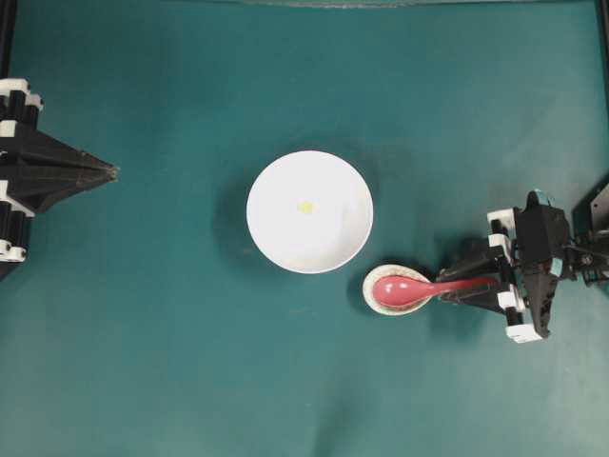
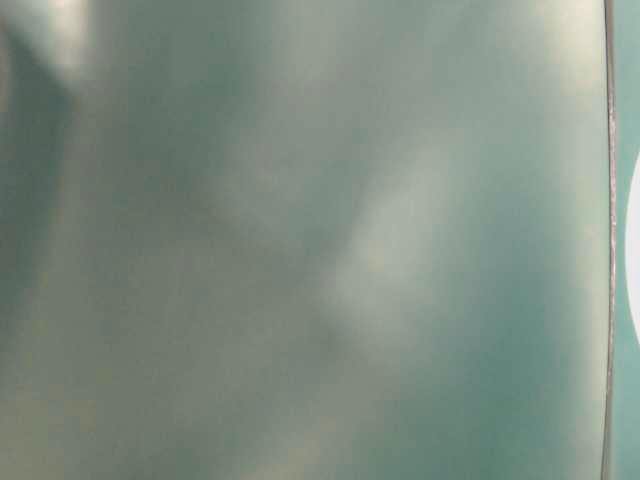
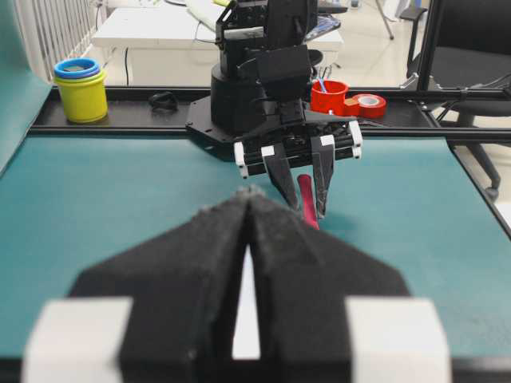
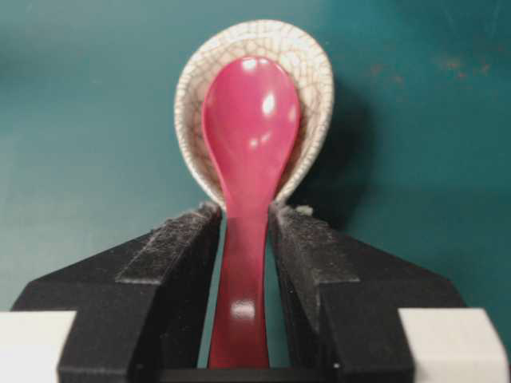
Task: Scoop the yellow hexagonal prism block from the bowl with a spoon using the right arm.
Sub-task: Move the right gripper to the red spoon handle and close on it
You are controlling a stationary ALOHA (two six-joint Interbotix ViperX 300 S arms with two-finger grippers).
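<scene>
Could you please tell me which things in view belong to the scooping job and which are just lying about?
Belong to the job:
- spoon, between the right hand's fingers
- bowl
- yellow block in the bowl

Just lying about:
- crackled dish under the spoon
- left hand, shut, idle
- yellow cup, red cup, red tape roll beyond the table
</scene>
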